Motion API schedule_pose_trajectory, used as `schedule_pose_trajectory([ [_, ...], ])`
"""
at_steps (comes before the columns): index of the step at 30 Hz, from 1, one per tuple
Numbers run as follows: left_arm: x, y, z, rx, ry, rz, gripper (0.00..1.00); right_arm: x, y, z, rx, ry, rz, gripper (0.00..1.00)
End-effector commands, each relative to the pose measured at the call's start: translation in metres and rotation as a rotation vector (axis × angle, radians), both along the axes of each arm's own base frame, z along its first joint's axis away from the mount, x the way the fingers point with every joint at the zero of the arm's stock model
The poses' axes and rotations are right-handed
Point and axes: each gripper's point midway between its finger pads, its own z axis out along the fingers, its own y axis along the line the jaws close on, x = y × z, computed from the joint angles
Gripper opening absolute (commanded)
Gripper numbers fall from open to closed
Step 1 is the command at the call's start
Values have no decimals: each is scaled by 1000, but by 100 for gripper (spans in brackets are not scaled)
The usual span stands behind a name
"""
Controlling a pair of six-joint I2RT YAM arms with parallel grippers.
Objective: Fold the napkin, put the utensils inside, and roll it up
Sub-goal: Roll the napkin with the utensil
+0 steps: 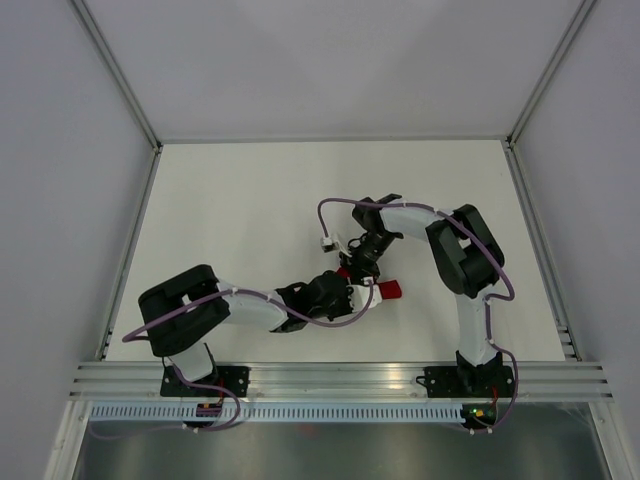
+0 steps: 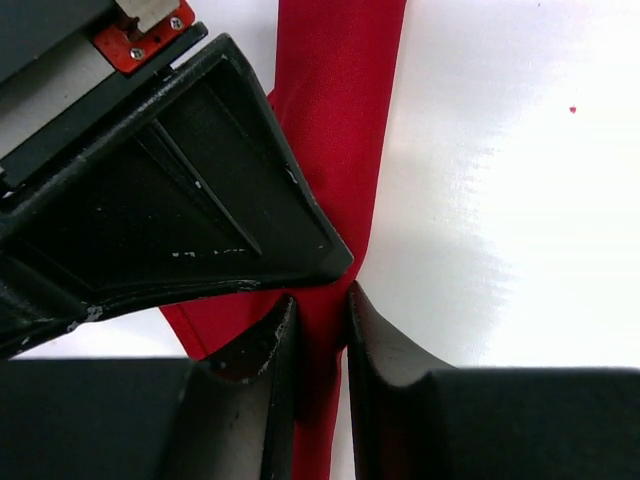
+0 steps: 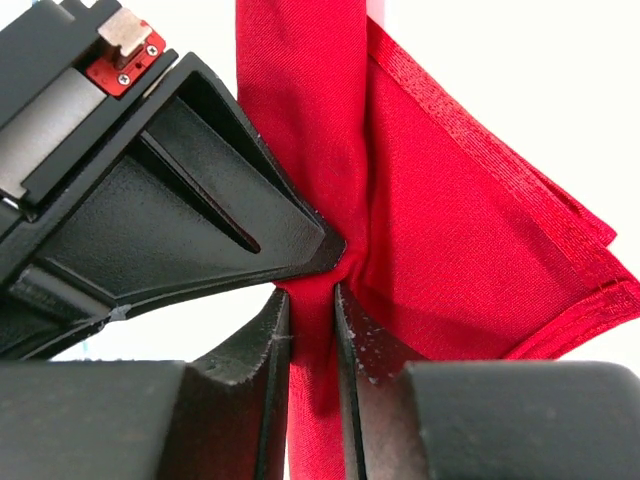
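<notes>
The red napkin point(image 1: 392, 290) lies bunched into a narrow roll near the table's middle, mostly hidden under both grippers. My left gripper point(image 1: 364, 293) is shut on it; in the left wrist view the jaws point(image 2: 322, 300) pinch a narrow red strip point(image 2: 340, 100). My right gripper point(image 1: 358, 268) comes down from behind and is opening on the same cloth; in the right wrist view its jaws point(image 3: 312, 295) are around a gathered fold, with folded hemmed layers point(image 3: 450, 230) spreading right. The two grippers nearly touch tip to tip. No utensils show in any view.
The white table point(image 1: 250, 220) is walled by grey panels left, right and behind. A metal rail point(image 1: 340, 378) runs along the near edge by the arm bases. Each wrist view shows the other gripper's black body at upper left point(image 2: 180, 200) point(image 3: 170, 190).
</notes>
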Motion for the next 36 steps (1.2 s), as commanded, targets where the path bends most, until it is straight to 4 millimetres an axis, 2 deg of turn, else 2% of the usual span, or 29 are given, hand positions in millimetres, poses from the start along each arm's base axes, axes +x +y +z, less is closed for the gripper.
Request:
schedule_pose_trajectory([
  [1, -7, 0, -15, 48, 65, -41, 3, 8, -13, -14, -40, -25, -10, 29],
  [3, -7, -3, -14, 29, 103, -47, 2, 16, -10, 2, -4, -55, -43, 41],
  [9, -10, -1, -20, 18, 241, -56, 2, 45, -13, 66, 168, -100, -210, 52],
  [12, -12, 0, -26, 25, 333, -55, 2, 60, -27, 101, 262, -106, -308, 53],
  [13, -13, 1, -27, 16, 378, -58, 2, 69, -38, 108, 282, -122, -354, 53],
  [14, -10, -3, -23, 5, 398, -55, 2, 73, -43, 123, 317, -150, -377, 54],
  [15, -13, -1, -26, 9, 440, -50, 2, 74, -51, 125, 318, -153, -411, 54],
  [16, -14, 0, -28, -5, 490, -62, 2, 86, -63, 129, 324, -201, -455, 54],
  [17, -12, -2, -26, -14, 506, -63, 2, 89, -71, 139, 327, -252, -480, 54],
  [18, -14, 0, -27, -9, 538, -58, 2, 86, -79, 133, 303, -267, -504, 54],
  [19, -12, -1, -26, -26, 581, -66, 2, 93, -88, 133, 299, -326, -523, 55],
  [20, -12, -1, -26, -31, 611, -67, 2, 91, -93, 145, 306, -402, -530, 54],
  [21, -11, 0, -25, -37, 642, -61, 2, 82, -101, 129, 258, -418, -546, 55],
  [22, -14, 6, -25, -37, 703, -60, 2, 89, -103, 132, 272, -506, -556, 55],
  [23, -12, 5, -25, -42, 727, -59, 2, 85, -106, 147, 291, -604, -561, 57],
  [24, -11, 7, -26, -42, 753, -54, 2, 73, -110, 129, 269, -604, -575, 60],
  [25, -14, 11, -25, -46, 807, -55, 2, 77, -113, 130, 263, -690, -569, 60],
  [26, -12, 10, -26, -48, 834, -53, 2, 72, -115, 139, 266, -766, -561, 60],
  [27, -11, 11, -26, -48, 858, -48, 2, 62, -115, 126, 243, -771, -550, 60],
  [29, -9, 12, -24, -59, 914, -46, 2, 55, -106, 126, 220, -861, -507, 61],
  [30, -10, 14, -28, -56, 946, -39, 2, 48, -103, 116, 208, -863, -489, 61],
  [31, -9, 14, -27, -69, 975, -42, 2, 42, -90, 115, 221, -886, -447, 61],
  [33, -8, 14, -30, -58, 1019, -25, 2, 37, -84, 104, 184, -911, -425, 61],
  [34, -8, 15, -31, -60, 1041, -24, 2, 31, -70, 103, 204, -922, -378, 61],
  [36, -7, 14, -30, -45, 1076, -19, 2, 27, -64, 86, 162, -924, -346, 61],
])
